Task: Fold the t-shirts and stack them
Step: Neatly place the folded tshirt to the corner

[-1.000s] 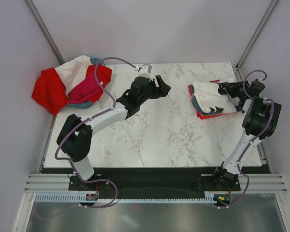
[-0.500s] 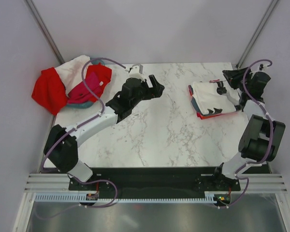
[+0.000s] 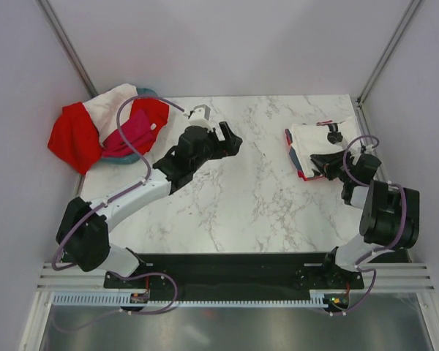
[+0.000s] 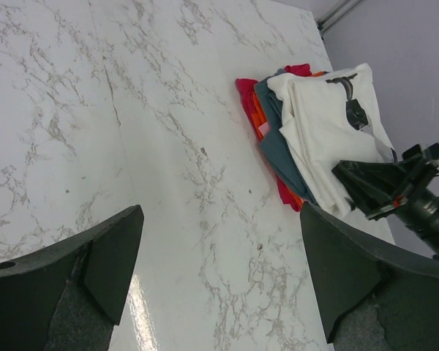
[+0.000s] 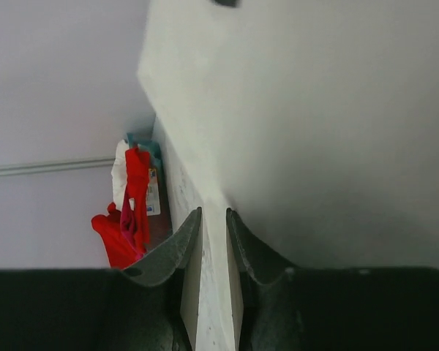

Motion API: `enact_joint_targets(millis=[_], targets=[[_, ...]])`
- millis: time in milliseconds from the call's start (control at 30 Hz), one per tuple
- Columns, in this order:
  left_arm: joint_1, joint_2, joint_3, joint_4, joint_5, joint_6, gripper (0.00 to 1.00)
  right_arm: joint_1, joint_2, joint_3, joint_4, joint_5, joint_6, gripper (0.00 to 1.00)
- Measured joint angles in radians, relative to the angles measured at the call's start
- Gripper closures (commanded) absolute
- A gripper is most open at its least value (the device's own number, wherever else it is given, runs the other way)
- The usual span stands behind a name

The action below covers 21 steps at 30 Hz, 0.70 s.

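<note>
Swinging down to the white shirt (image 3: 311, 139), slightly opening right gripper (image 3: 316, 162), grip unclear; holding left gripper (image 3: 230, 137) wide, empty; revealing slate shirt (image 4: 274, 117) from left wrist

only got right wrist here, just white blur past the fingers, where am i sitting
Observer: Your right fingers sit at the near edge of a folded stack, tips against the white t-shirt on top.
Operator: whats under the white one
Observer: A slate t-shirt, with a red t-shirt and an orange t-shirt edging out below.
Operator: left arm in the way
Observer: No, the left fingers hang over mid-table, wide open and empty.
</note>
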Motion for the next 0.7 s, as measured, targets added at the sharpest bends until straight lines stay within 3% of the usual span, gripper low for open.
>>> enact_joint_targets(millis=[133, 233, 500, 700], targets=[[0.0, -0.04, -0.025, 0.0, -0.002, 0.0, 0.05, 0.0, 0.175, -0.045, 0.194, -0.041, 0.079, 0.74], [0.0, -0.064, -0.039, -0.001, -0.01, 0.0, 0.05, 0.0, 0.183, -0.048, 0.248, -0.054, 0.092, 0.73], [0.008, -0.089, -0.047, -0.003, -0.027, 0.003, 0.06, 0.049, 0.0, 0.082, 0.063, -0.012, -0.009, 0.74], [0.01, -0.089, -0.047, -0.004, -0.027, 0.006, 0.06, 0.105, 0.087, 0.269, 0.064, 0.005, 0.007, 0.79]])
